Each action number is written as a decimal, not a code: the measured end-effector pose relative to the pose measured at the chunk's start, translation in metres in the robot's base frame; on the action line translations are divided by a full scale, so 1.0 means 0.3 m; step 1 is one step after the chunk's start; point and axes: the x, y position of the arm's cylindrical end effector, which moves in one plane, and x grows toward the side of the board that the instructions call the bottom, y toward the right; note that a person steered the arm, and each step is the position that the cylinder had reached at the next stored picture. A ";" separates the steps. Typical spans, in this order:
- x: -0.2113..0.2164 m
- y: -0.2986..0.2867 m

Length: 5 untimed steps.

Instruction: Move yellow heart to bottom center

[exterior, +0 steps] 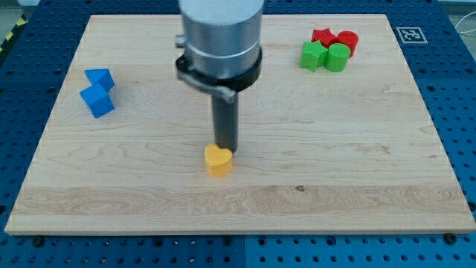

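Note:
The yellow heart (218,160) lies on the wooden board (335,179), a little left of the view's centre and in its lower half. My tip (224,147) is at the heart's upper edge, touching or nearly touching it from the view's top side. The rod rises from there to the grey arm body at the view's top centre.
Two blue blocks (97,91) sit close together at the view's left. At the view's top right are a red star (323,37), a red cylinder (347,41), a green star (314,55) and a green cylinder (338,57), bunched together.

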 end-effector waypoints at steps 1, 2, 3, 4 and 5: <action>0.101 -0.047; 0.199 -0.044; 0.252 -0.005; 0.273 0.034; 0.316 0.033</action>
